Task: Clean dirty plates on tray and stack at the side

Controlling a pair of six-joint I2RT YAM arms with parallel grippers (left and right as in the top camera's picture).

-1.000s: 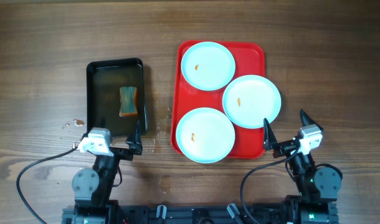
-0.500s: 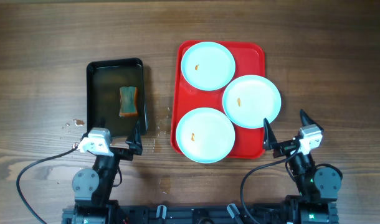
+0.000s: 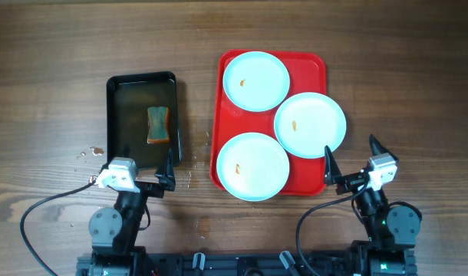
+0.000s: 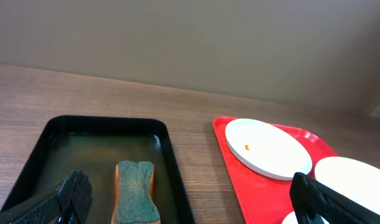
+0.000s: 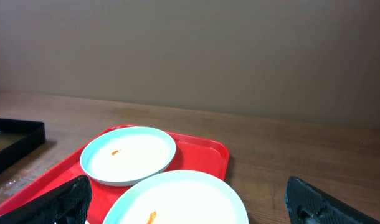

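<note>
Nothing has moved in the past second: the three plates (image 3: 255,80) sit smeared on the red tray (image 3: 314,60) (none stacked). At the near bench (image 3: 65,46) edge, left fingers (image 4: 75,194) and right fingers (image 5: 308,202) are spread wide and empty, so cleaning hasn't begun.

A dark wood-grain bench (image 3: 50,61) carries a small black rectangular tray (image 3: 142,76) with a raised rim, holding a shallow pool of murky liquid. A waisted sponge (image 3: 158,125), green scrub face up over an orange body, lies in it right of centre, its long side running along the tray's length. Small wet droplets (image 3: 90,152) speckle the bench just off the tray's near left corner. A plain beige wall (image 4: 190,37) stands behind the bench.
</note>
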